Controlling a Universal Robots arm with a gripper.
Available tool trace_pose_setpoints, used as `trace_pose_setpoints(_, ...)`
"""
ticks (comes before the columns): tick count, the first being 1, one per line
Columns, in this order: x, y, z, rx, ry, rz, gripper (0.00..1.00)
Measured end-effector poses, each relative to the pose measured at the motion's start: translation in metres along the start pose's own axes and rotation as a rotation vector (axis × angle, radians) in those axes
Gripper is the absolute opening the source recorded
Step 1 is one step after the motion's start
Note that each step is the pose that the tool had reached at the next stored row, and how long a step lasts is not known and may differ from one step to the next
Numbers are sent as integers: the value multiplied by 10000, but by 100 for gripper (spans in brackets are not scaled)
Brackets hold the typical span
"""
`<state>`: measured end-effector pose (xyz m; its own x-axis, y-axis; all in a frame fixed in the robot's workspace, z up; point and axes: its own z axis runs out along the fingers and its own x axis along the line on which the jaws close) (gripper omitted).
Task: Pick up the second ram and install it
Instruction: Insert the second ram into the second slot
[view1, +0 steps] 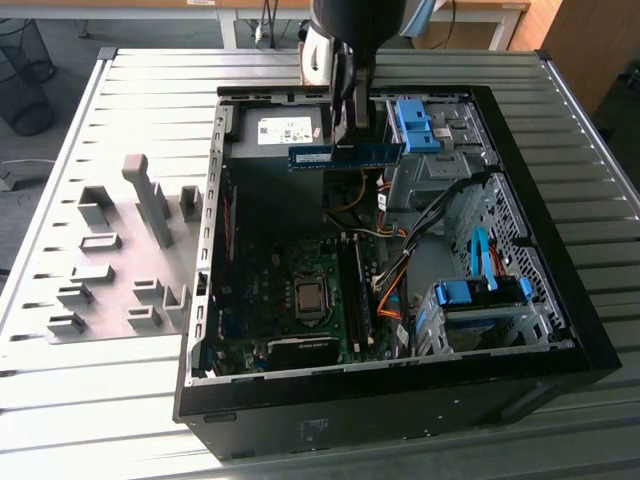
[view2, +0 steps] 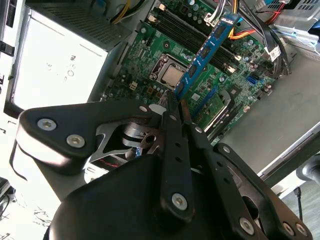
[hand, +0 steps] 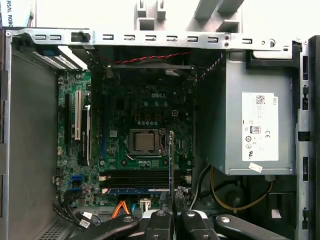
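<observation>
Open computer case on a slatted table, with the arm above its far part. The gripper is closed on the second ram, pinching it near mid-length so that one end sticks out on either side of the fingers.

In the exterior view the strip hangs well above the motherboard, in front of the power supply and just beside a blue drive caddy. It is held on edge, its chip face turned towards that camera. Its long axis runs almost level from the exterior view's left to the exterior view's right, crosswise to the black memory slots below.

In the second wrist view the strip leaves the closed gripper and reaches out past the CPU socket, over the memory slots.

In the first wrist view the strip appears edge-on as a thin line rising from the gripper, passing beside the CPU socket and crossing the slots at about a right angle. A memory stick already sits in one slot.

A grey fixture plate lies on the table beside the case.
</observation>
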<state>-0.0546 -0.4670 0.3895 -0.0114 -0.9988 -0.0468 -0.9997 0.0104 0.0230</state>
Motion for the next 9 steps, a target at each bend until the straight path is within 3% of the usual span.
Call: trace_pose_setpoints(9, 1, -1, 31, 70, -34, 1500, 14)
